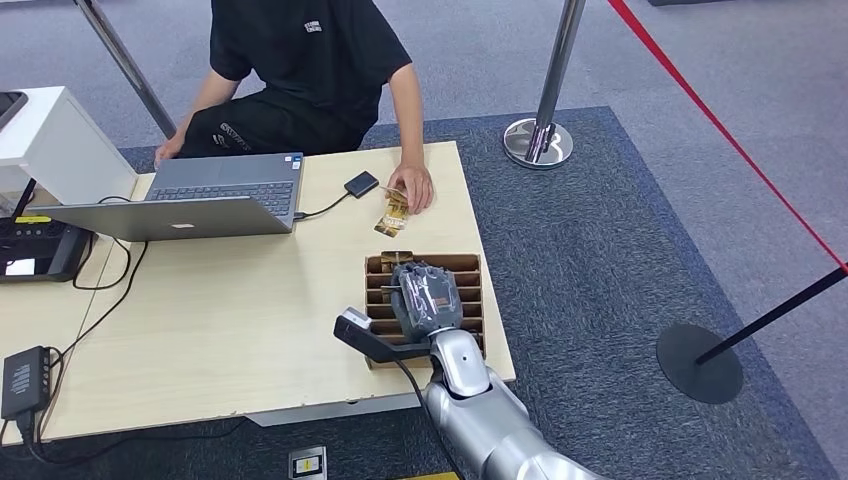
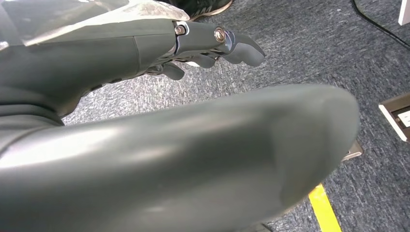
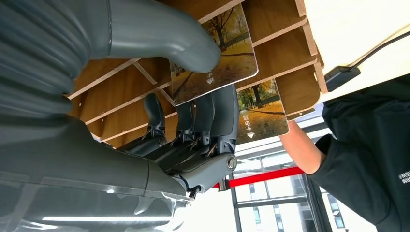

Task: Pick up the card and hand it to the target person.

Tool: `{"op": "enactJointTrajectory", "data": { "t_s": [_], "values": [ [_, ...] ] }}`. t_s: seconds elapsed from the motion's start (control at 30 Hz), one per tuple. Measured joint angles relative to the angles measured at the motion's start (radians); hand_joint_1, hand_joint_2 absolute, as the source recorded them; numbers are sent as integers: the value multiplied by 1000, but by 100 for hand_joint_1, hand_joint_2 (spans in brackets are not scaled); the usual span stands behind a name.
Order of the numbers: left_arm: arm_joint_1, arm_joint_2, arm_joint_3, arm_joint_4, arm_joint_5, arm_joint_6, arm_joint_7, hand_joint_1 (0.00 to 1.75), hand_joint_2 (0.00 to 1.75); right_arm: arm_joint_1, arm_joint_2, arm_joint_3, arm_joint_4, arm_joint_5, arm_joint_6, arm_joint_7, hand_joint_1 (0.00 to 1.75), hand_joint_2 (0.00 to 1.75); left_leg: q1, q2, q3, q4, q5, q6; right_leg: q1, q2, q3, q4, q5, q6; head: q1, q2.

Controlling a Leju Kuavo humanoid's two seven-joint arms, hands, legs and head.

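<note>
My right hand (image 1: 425, 298) is down over the brown slotted card rack (image 1: 470, 265) at the table's near right corner. In the right wrist view its thumb (image 3: 159, 38) presses the face of a card (image 3: 227, 53) printed with autumn trees, and its fingers (image 3: 212, 116) lie behind the card, pinching it at the rack (image 3: 270, 19). A second, similar card (image 3: 261, 111) stands in a slot just beyond. The person (image 1: 300, 60) sits across the table, one hand (image 1: 412, 186) resting on loose cards (image 1: 393, 213). My left hand (image 2: 145, 145) hangs over the carpet, fingers (image 2: 208, 41) apart, holding nothing.
An open laptop (image 1: 215, 195) and a small black reader (image 1: 361, 184) on a cable lie at the table's far side. A black device (image 1: 35, 250) and a power brick (image 1: 22, 380) sit at the left. A chrome stanchion (image 1: 540, 140) and a red belt (image 1: 720, 125) stand to the right.
</note>
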Motion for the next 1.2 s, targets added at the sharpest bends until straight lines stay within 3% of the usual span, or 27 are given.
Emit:
{"op": "enactJointTrajectory", "data": {
  "t_s": [0.3, 0.57, 1.2],
  "values": [
    [0, 0, 0, 0, 3, 1, -2, 0, 0, 6, 0, 0, -16, -10, 0, -28, 141, 175, 0, 0, 0, 0, 0, 0, 0, 0, 0, 0, 0, 0, 0, 0],
    [0, 0, 0, 0, 7, 3, -2, 0, 0, 23, 0, -1, -54, -25, 0, -63, 142, 175, 0, 0, 0, 0, 0, 0, 0, 0, 0, 0, 0, 0, 0, 0],
    [0, 0, 0, 0, 11, 4, 1, 0, 0, 60, 0, -6, -255, -157, 56, -170, 151, 175, 0, 0, 0, 0, 0, 0, 0, 0, 0, 0, 0, 0, 0, 0]
  ]
}}
